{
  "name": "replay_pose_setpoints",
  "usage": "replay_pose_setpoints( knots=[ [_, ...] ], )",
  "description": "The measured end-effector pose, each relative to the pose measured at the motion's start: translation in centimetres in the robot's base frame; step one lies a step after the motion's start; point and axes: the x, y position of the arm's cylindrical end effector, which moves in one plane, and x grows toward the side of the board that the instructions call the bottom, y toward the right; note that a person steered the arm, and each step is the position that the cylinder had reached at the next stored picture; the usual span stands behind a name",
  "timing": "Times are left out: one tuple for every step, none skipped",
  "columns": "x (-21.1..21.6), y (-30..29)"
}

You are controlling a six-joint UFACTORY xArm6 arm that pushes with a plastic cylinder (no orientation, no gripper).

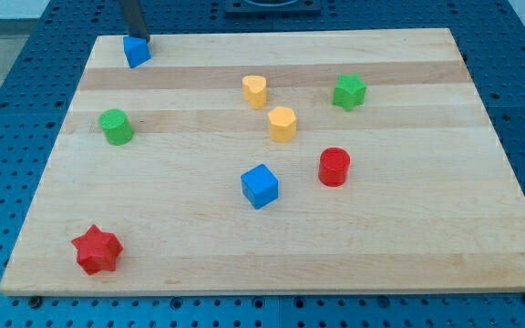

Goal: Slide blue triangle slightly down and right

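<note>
1. Red star (97, 250) is seen at the board's (408, 255) bottom-left; green cylinder (116, 127) at mid-left.
2. Blue triangle (137, 52) is located at the top-left corner; my tip (139, 36) is pressed against its upper edge. Nothing is grasped: plain rod.
3. Blue cube (260, 186), two yellow blocks (255, 91) (283, 124), red cylinder (334, 167), green block (349, 91) are spread centre to right.

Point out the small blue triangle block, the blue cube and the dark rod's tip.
blue triangle block (136, 52), camera view, on its front face.
blue cube (260, 186), camera view, on its top face.
my tip (140, 37), camera view, at the rod's very end, touching the triangle's top edge.
</note>
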Motion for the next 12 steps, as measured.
replay_pose_setpoints(
  knots=[
    [0.0,-3.3],
    [0.0,-3.7],
    [0.0,-3.6],
    [0.3,-3.0],
    [0.5,-3.0],
    [1.8,-3.0],
    [2.0,-3.0],
    [2.0,-3.0],
    [2.5,-2.9],
    [3.4,-2.5],
    [3.5,-1.6],
    [3.5,-0.3]
  ],
)
